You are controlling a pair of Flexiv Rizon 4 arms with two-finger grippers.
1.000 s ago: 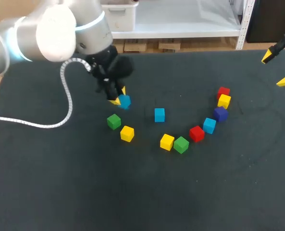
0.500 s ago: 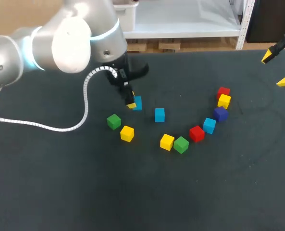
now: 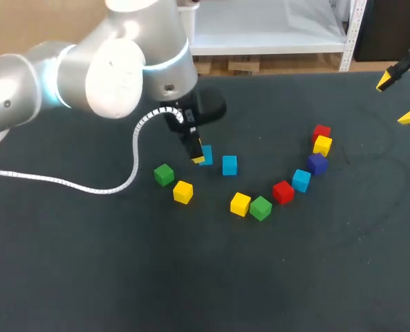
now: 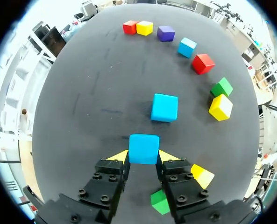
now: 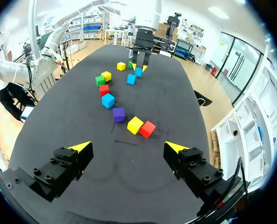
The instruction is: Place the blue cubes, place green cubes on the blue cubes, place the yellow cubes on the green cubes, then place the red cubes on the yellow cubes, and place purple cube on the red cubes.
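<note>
Left claw [image 4: 143, 156] points downward, clamped on a blue cube [image 4: 144, 148].

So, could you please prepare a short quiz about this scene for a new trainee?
1. True or false: the left end effector is shut on a blue cube.
2. Counting the held one, how many cubes are blue? A two, B three, C four.
3. Which colour has only one cube?
Key: 1 true; 2 B; 3 purple, the single purple cube.
</note>
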